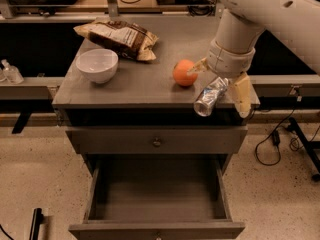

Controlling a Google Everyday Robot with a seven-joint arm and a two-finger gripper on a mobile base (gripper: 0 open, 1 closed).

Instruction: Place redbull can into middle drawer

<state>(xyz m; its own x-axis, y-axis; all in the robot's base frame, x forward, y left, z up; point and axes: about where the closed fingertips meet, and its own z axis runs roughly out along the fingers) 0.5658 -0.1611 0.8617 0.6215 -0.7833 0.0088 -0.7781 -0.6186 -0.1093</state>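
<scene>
**Can between the open fingers, drawer open below**

The gripper (220,82) hung at the right centre of the frame, over the front right corner of the table (150,86). Its pale fingers (242,95) were open around the redbull can (210,97). The can was tilted, its shiny round end pointing down and left past the table's front edge. An orange (184,73) sat just left of the gripper. Further left were a white bowl (97,65) and a crumpled snack bag (117,36). The upper drawer front (125,140) was closed. At the bottom of the frame the middle drawer (157,196) stood pulled out, its dark floor showing.
</scene>
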